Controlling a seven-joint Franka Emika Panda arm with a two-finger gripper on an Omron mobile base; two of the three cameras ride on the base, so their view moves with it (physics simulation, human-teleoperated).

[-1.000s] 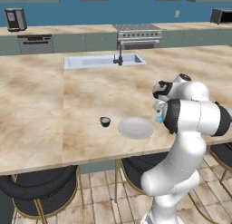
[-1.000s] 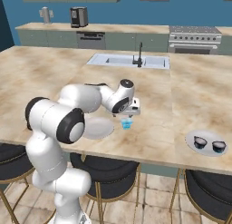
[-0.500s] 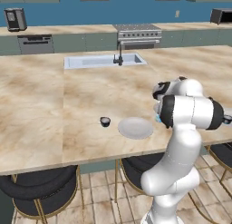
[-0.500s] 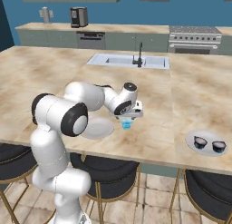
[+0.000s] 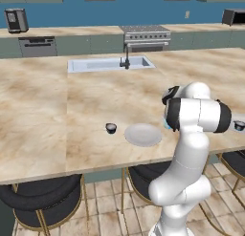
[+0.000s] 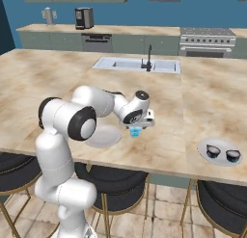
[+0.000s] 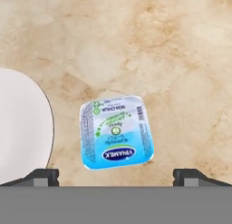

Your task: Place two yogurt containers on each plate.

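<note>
The fingers stand wide apart, one dark tip on each side of the light blue yogurt cup, not touching it and holding nothing. That cup sits upright on the marbled worktop right under the hand, just beside the empty plate and clear of its rim. Counted over the views there are four cups: the light blue one, one dark cup alone on the worktop to the left of the empty plate, and two dark cups side by side on the second plate, well to the right near the worktop's near edge. Two plates in all. A sink lies at the far side of the worktop
</note>
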